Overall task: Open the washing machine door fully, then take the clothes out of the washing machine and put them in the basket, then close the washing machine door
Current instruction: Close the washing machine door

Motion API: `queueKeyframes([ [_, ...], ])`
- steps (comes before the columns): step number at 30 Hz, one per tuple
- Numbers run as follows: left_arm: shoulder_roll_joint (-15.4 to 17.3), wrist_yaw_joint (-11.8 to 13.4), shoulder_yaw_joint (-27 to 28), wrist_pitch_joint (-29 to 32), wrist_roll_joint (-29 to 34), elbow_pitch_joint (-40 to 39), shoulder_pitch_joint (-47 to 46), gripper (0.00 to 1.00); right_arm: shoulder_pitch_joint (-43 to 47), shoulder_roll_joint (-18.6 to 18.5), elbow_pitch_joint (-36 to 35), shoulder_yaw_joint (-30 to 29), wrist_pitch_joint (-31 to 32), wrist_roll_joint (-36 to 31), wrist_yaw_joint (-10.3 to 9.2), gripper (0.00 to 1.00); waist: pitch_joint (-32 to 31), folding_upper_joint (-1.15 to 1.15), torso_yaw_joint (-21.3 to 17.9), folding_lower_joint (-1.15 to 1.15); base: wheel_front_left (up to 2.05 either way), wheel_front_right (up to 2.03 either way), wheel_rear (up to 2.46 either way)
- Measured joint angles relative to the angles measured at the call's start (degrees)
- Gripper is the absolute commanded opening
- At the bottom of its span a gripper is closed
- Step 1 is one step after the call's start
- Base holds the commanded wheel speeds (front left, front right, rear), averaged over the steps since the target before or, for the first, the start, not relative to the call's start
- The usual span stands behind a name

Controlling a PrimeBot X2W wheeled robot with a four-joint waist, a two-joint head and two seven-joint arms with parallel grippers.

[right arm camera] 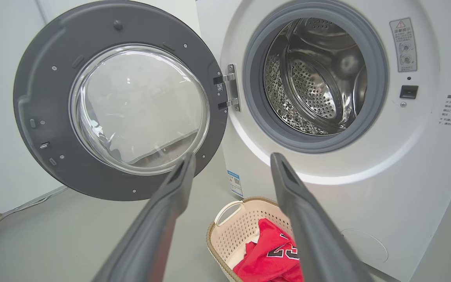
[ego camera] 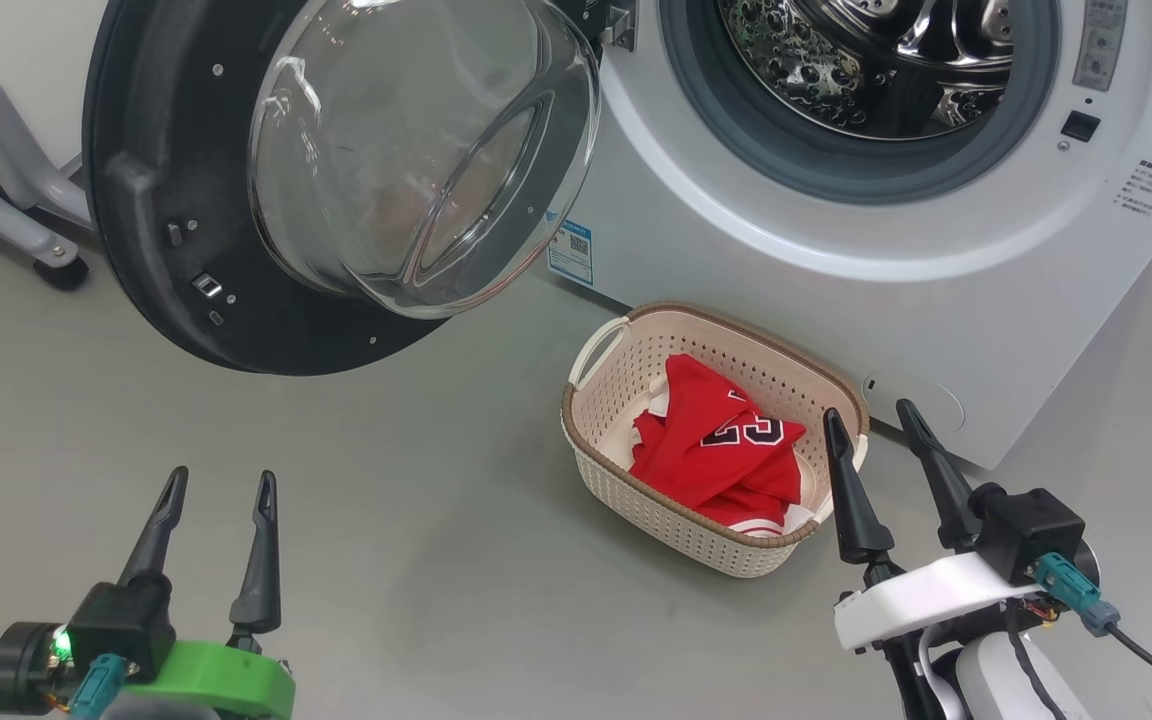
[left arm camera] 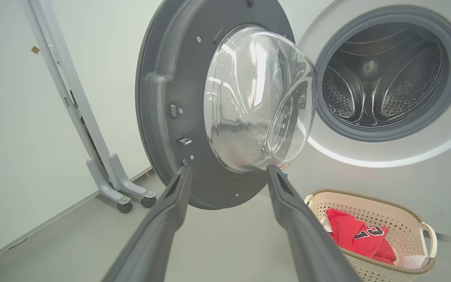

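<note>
Both wide open, empty: left claw (ego camera: 222, 474), right claw (ego camera: 867, 409).

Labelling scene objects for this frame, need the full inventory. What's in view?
washing machine: one, white, behind the basket
washing machine door: one, black rim with clear glass bowl, swung open left of the opening
drum: one, steel, inside the opening, no clothes seen in it
gasket: one, grey, around the opening
sticker: one, blue, low on the machine's front
basket: one, cream with brown rim, on the floor before the machine
clothes: count unclear, red with dark numerals, in the basket
stand: one, grey, on castors, by the wall beyond the door
left jaws: one pair, dark, lower left, open, empty
right jaws: one pair, dark, lower right near the basket, open, empty
</note>
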Motion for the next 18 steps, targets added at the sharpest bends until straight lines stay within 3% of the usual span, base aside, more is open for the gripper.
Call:
queueKeyframes([
  [18, -0.1, 0.0, 0.5, 0.0, -0.1, -0.7, 0.2, 1.0, -0.3, 0.0, 0.5, 0.1, 0.0, 0.0, 0.16, 1.0, 0.4, 0.0, 0.0, 0.0, 0.0, 0.0, 0.0],
])
